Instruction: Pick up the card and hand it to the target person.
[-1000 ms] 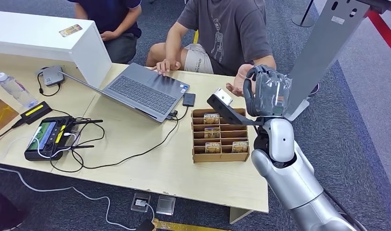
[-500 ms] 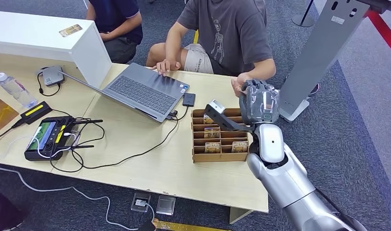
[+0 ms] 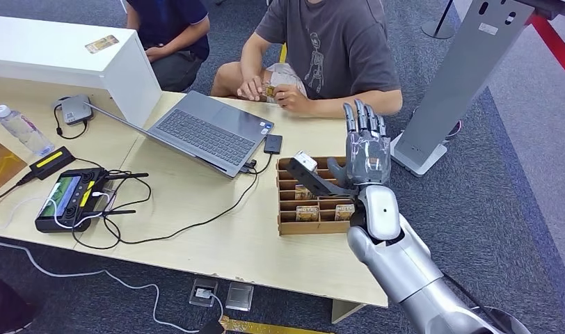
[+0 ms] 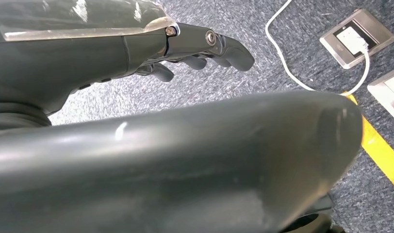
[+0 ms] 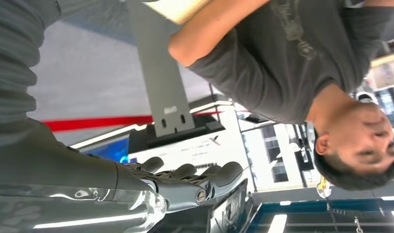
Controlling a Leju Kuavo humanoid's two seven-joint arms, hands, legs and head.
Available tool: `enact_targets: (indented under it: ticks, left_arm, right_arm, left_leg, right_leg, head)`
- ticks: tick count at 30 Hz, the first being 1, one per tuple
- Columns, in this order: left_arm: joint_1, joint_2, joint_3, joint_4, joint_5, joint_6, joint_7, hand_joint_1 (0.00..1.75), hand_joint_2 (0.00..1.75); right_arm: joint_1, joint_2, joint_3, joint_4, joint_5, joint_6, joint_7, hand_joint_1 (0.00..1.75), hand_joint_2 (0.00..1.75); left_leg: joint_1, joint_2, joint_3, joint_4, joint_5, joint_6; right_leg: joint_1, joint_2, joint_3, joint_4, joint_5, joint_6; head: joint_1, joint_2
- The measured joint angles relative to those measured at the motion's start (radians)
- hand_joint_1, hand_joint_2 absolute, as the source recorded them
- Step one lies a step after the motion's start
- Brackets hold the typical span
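The person in the grey shirt (image 3: 335,42) sits across the table and holds a small yellow card (image 3: 269,90) in both hands near the table's far edge. My right hand (image 3: 365,149) stands upright over the right end of the wooden card box (image 3: 285,226), fingers straight and apart, thumb out to the left, nothing in it. The right wrist view has that hand (image 5: 175,187) bare, with the person (image 5: 292,58) beyond it. Several cards (image 3: 307,209) stand in the box's slots. My left hand (image 4: 185,43) hangs over the carpet, holding nothing.
An open laptop (image 3: 203,129) lies left of the box, with a controller (image 3: 67,195), cables and a water bottle (image 3: 19,129) further left. A white cabinet (image 3: 64,56) stands at the back left. A grey stand (image 3: 454,76) rises on the right. A second person (image 3: 172,28) sits behind.
My right hand has drawn back from the person's open palm towards the card box, and its curled fingers have straightened. The person's hands have come together with the card in them.
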Motion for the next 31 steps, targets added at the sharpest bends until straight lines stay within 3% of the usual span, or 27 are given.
enact_targets:
  ticks: [7,16,31]
  left_arm:
    - [0.0,0.0,0.0,0.0,0.012,0.011,0.007,0.0,0.0]
    - [0.001,0.011,0.002,0.0,0.018,-0.018,-0.003,0.0,0.0]
    - [0.001,0.013,0.003,0.0,0.019,-0.008,-0.005,0.0,0.0]
  right_arm:
    - [0.074,0.011,-0.033,-0.032,-0.44,-0.104,-0.246,0.0,1.75]
    - [0.204,0.012,-0.076,-0.128,-0.954,-0.155,-0.487,0.0,1.75]
    - [0.342,0.001,-0.075,-0.168,-1.167,-0.207,-0.592,0.0,1.75]
  left_leg:
    - [0.0,0.0,0.0,0.0,0.0,0.0]
    - [0.0,0.0,0.0,0.0,0.0,0.0]
    - [0.0,0.0,0.0,0.0,0.0,0.0]
  right_leg:
    - [0.0,0.0,0.0,0.0,0.0,0.0]
    - [0.0,0.0,0.0,0.0,0.0,0.0]
    - [0.0,0.0,0.0,0.0,0.0,0.0]
  head:
    - [0.0,0.0]
    - [0.0,0.0]
    - [0.0,0.0]
